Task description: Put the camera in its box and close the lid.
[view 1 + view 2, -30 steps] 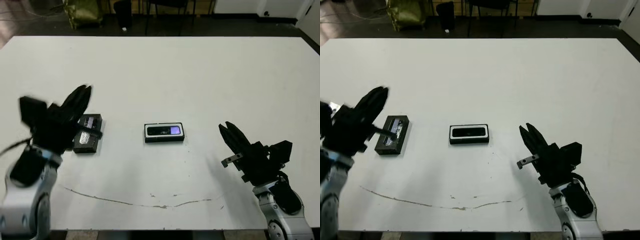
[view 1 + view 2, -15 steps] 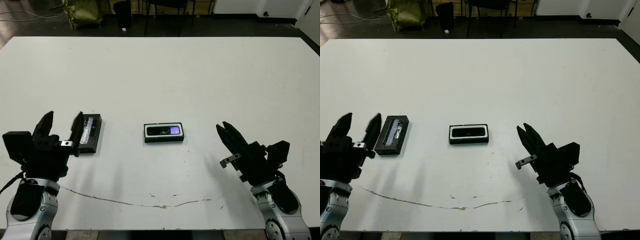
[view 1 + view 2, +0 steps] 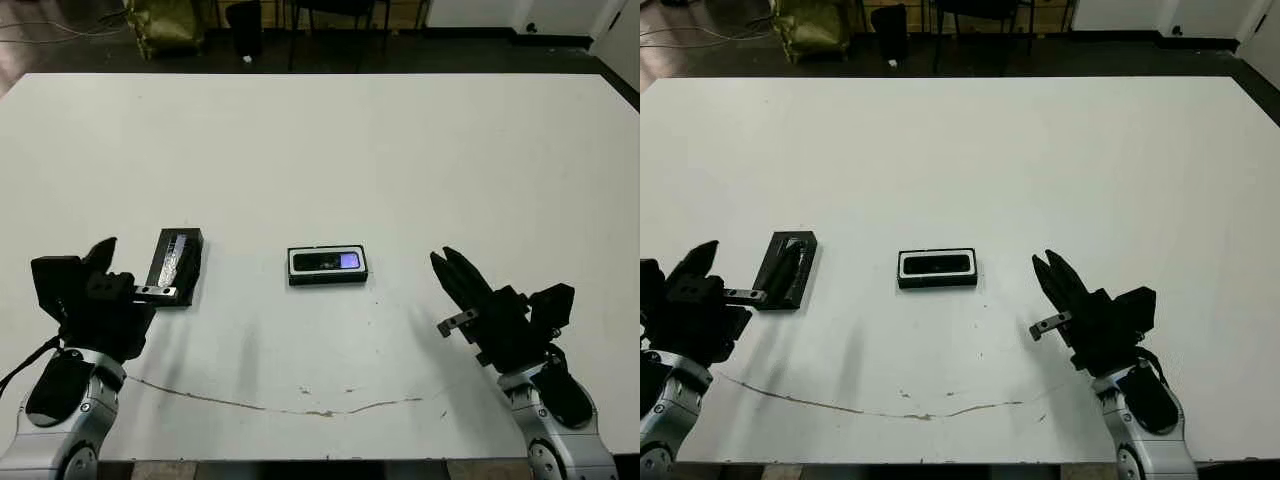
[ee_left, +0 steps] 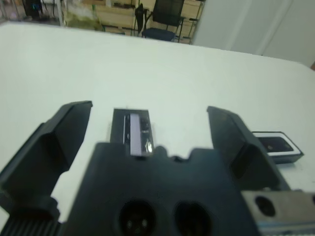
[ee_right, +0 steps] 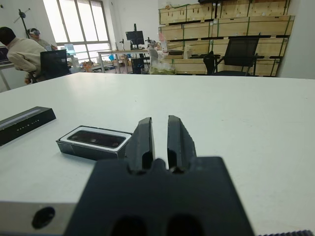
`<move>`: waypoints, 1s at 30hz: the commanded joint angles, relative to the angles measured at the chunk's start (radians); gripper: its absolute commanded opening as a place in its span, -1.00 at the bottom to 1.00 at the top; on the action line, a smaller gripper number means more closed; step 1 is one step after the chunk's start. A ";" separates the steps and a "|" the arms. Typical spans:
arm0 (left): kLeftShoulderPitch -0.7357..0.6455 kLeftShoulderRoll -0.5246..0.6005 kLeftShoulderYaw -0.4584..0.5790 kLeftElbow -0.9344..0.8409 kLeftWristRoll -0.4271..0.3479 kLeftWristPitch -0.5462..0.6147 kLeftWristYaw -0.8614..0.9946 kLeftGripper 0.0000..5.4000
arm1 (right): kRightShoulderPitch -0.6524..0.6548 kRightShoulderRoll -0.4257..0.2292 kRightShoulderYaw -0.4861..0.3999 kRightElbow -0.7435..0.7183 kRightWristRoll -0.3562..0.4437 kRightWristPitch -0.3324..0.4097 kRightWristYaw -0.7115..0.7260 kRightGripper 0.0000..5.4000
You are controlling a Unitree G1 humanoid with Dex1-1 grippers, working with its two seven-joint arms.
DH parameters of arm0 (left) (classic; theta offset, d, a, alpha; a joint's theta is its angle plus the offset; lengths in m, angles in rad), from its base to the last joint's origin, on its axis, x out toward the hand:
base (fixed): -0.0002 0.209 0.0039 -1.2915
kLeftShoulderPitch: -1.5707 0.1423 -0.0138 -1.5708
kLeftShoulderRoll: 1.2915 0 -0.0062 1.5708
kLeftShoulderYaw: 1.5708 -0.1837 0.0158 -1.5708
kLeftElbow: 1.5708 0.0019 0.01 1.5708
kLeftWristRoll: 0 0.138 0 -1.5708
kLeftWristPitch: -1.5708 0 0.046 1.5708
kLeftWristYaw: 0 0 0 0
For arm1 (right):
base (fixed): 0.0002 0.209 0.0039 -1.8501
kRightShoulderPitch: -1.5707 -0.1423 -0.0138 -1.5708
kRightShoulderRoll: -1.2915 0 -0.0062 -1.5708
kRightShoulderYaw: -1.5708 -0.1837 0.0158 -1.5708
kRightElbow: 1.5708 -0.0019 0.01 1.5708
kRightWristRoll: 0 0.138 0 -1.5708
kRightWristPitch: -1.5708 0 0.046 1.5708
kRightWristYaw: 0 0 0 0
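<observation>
Since the earlier frame, our left gripper (image 4: 147, 147) has lowered beside the lid (image 3: 176, 267), fingers spread. Right fingers (image 5: 160, 137) nearly pressed together. With the camera (image 3: 330, 262) boxed (image 3: 328, 278), we judge grasping the lid comes next.

The table (image 3: 400, 140) lay bare across its far half and between the two arms. Two low items stood in the way: the box (image 3: 328, 266) at centre, holding the camera (image 3: 330, 262), and the lid (image 3: 176, 268) well apart toward the robot's left. The left gripper (image 3: 128, 268), fingers spread, sat just short of the lid. The right gripper (image 3: 447, 262), fingers together, had open surface between it and the box.
</observation>
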 commanded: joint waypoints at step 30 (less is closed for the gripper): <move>-0.051 0.089 -0.021 0.003 -0.004 0.208 0.110 0.99 | 0.030 0.002 0.027 -0.005 -0.005 0.016 -0.011 -1.00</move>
